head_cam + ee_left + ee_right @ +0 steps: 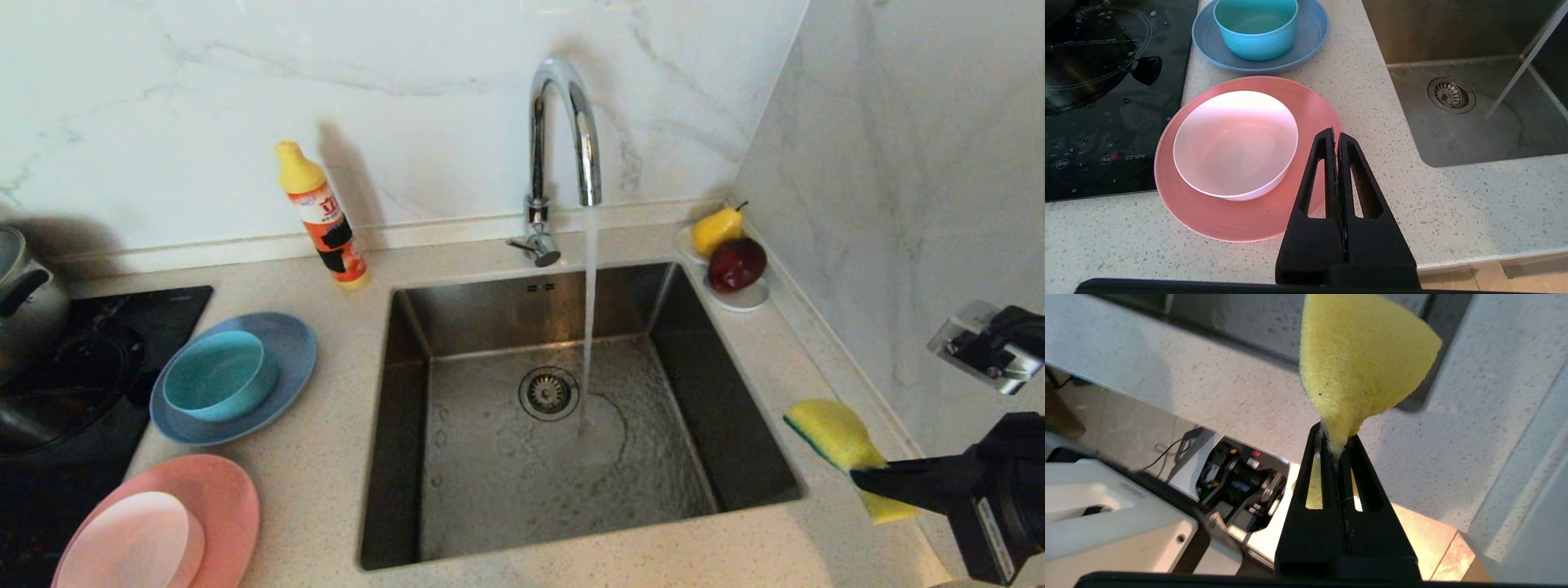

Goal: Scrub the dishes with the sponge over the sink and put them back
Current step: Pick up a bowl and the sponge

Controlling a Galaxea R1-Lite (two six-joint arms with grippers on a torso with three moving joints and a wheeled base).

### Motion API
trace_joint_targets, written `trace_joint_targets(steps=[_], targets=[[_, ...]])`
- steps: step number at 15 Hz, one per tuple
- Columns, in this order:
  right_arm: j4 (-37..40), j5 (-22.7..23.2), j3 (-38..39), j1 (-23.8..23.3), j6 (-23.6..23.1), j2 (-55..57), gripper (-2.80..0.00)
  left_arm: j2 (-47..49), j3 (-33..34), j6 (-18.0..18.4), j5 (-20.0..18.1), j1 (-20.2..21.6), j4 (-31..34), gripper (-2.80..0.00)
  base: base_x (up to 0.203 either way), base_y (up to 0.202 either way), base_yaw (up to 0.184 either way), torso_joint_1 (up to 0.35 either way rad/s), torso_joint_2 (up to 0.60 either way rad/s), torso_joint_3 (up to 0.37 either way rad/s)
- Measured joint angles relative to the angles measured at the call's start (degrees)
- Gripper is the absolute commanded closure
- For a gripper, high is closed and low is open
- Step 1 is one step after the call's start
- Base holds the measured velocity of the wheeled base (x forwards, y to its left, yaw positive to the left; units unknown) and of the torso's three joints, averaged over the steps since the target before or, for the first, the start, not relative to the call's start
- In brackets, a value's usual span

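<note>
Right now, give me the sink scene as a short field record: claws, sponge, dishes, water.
right claw: shut on the sponge, over the counter at the sink's right edge
left claw: shut, empty, above the pink plate's rim
teal bowl: upright on the blue plate, left of the sink
pale pink bowl: upright on the pink plate, nearer the robot
faucet: running, stream landing beside the drain
dishes in sink: none
</note>
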Motion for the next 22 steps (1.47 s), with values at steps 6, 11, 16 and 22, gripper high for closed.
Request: trace_joint_targets(steps=[6,11,16,22], targets=[[2.48,-0.37,-3.14,4.8,5.51,4.24,0.0,0.0,0.0,-1.05,0.06,0.0,-0.02,0.0,0.0,0.0,0.0,0.0,0.0,0.0],[6.1,-0.35,-3.37,5.91,6.96,4.62,0.0,0.5,-3.9,-0.94,3.12,0.05,1.3,0.0,0.0,0.0,0.0,0.0,0.0,0.0],[5.83,-0.3,-1.82,6.44,7.05,4.27,0.0,4.99,-20.42,3.21,12.75,0.1,11.85,0.0,0.0,0.0,0.0,0.0,0.0,0.0],[4.85,-0.27,-2.97,7.15,6.76,4.64,0.0,21.75,-31.72,3.05,19.61,0.05,14.24,0.0,0.0,0.0,0.0,0.0,0.0,0.0]])
